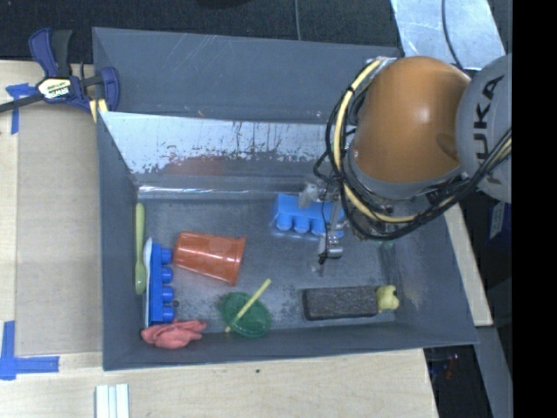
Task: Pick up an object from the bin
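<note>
My gripper [331, 249] hangs below the orange dome in the right half of the bin, low over the floor. A blue toy block with rounded studs [294, 215] lies just to its left, close to or touching the gripper body; I cannot tell which. A dark grey rectangular sponge-like block [340, 303] lies in front of the gripper near the bin's front wall. A small yellow piece [388, 299] sits at the block's right end.
An orange cup [209, 257] lies on its side left of centre. A green disc with a yellow stick [246, 313], a blue studded brick [159, 282], a pink lump [173, 333] and a yellow-green rod [139, 246] sit at the front left.
</note>
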